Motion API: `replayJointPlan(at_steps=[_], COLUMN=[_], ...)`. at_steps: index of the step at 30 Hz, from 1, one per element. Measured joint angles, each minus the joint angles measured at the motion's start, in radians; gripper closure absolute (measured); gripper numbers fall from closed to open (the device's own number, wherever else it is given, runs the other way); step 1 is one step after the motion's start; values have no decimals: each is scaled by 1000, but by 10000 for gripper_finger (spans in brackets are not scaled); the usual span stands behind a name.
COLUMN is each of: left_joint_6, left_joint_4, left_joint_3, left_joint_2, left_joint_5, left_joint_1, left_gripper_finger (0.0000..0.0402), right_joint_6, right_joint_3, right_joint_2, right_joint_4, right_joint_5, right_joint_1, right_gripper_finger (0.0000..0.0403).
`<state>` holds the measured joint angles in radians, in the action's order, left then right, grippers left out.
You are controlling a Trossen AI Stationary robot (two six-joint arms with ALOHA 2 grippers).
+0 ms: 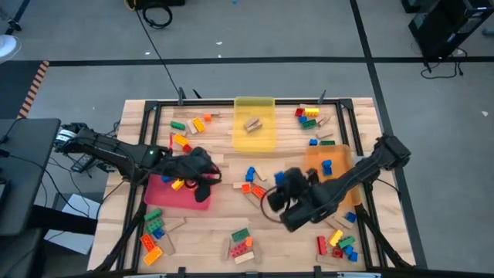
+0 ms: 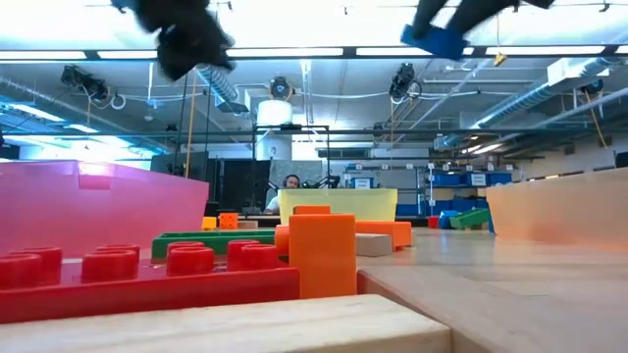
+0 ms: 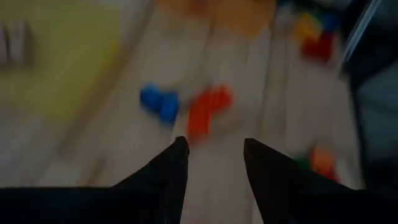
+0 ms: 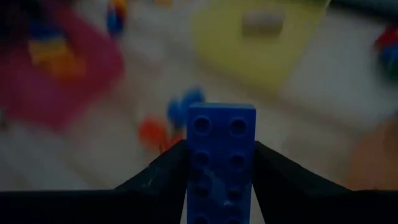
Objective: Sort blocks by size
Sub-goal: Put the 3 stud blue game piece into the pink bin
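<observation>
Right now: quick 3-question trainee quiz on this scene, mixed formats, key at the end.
1. True or false: the right pincer is shut on a long blue brick.
2. Which tray holds a tan wooden block? A) red tray B) yellow tray C) orange tray
3. Fill in: the left pincer holds ____.

Key: 1 true. 2 B. 3 nothing; its fingers stand apart, with only table between them.
</observation>
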<state>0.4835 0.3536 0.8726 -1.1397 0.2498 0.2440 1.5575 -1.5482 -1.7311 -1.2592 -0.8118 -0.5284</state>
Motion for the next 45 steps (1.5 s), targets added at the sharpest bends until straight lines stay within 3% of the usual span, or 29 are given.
replayJointPlan(at_steps=[6, 11, 14, 18, 21, 30, 40, 45], left_joint_6=[-218, -335, -351, -369, -411, -429, -427, -399], left_joint_4=[-302, -491, -498, -500, -500, -493, -486, -499], left_joint_3=[0, 7, 61, 163, 231, 352, 351, 351], left_joint_2=[-32, -122, -196, -283, -330, -392, -406, -407], left_joint_5=[58, 175, 301, 452, 482, 566, 667, 670], left_joint_1=[0, 0, -1, -14, -31, -83, -96, -102], left_gripper_finger=[236, 236, 236, 236, 236, 236, 236, 236], right_joint_6=[-123, -448, -648, -848, -951, -1031, -1173, -1252], right_joint_3=[0, 0, 0, 0, 0, 0, 0, 0], right_joint_2=[82, 131, 159, 194, 210, 230, 231, 231], right_joint_4=[52, 254, 389, 531, 605, 690, 764, 770], right_joint_5=[-170, -215, -208, -132, -35, 323, 419, 455], right_joint_1=[91, 166, 215, 290, 348, 505, 536, 538], right_gripper_finger=[237, 237, 237, 237, 237, 236, 236, 236])
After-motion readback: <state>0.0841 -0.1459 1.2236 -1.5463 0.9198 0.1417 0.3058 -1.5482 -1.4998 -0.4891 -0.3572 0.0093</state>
